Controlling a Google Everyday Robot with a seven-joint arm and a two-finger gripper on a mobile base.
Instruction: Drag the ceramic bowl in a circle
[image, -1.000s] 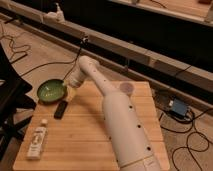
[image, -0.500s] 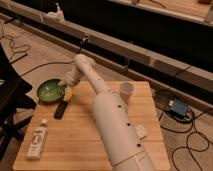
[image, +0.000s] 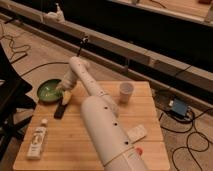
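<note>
At the far left corner of the wooden table (image: 150, 115), the gripper (image: 62, 87) now sits at the right-hand rim of the ceramic bowl (image: 48, 90), touching it or very nearly so (the wrist hides the exact contact). Whether the gripper is spread or closed cannot be told from this view. The bowl rests upright near the table's left edge, well apart from the white paper cup (image: 126, 92). A yellow gripper finger is just beside its near-right side, with a dark flat bar (image: 60, 110) just nearer than that.

Against the frame half a second earlier, the white arm (image: 102, 125) has swung its elbow further left and the gripper has closed the last of the gap to the rim. A second ago it was already close to the bowl's right rim. The bowl shows no real shift across the three frames. The dark bar, cup and the white bottle (image: 36, 143) lying at the near-left corner hold their places too.

Judged from this, the reach is ending and the drag has not begun: none of the circle is traced yet. The next move calls for a firm hold or hook on the rim.
</note>
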